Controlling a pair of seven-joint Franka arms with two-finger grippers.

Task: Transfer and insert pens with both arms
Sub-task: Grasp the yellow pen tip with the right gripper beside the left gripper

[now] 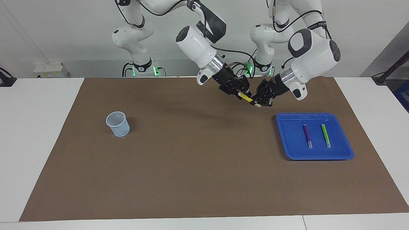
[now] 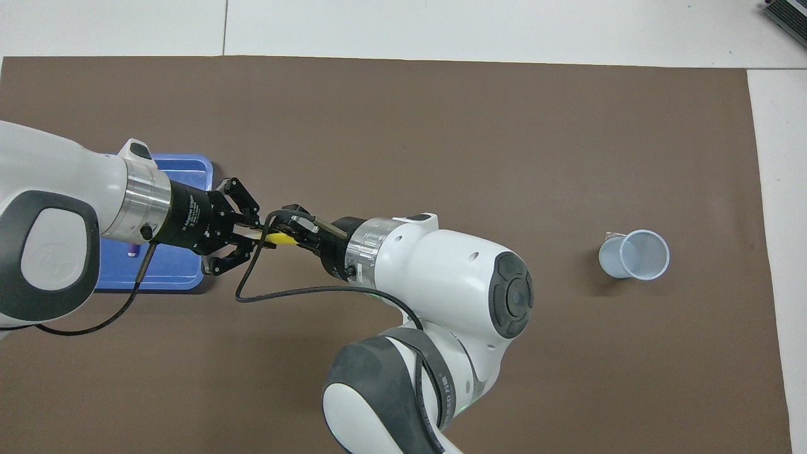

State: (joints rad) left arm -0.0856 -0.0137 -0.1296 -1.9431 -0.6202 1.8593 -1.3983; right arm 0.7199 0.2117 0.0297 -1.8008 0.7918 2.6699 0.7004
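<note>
Facing view: the left gripper (image 1: 259, 101) and right gripper (image 1: 240, 92) meet in the air, tips almost touching, both at the yellow pen (image 1: 246, 97). The right is still closing on its upper end; the left has not let go. Handing over well likely means one firm grip before the other releases. Below the left gripper, a blue tray (image 1: 284, 137) holds the purple pen (image 1: 307, 135) and green pen (image 1: 326, 135). The cup (image 1: 118, 124) stands well apart, toward the right arm's end.
</note>
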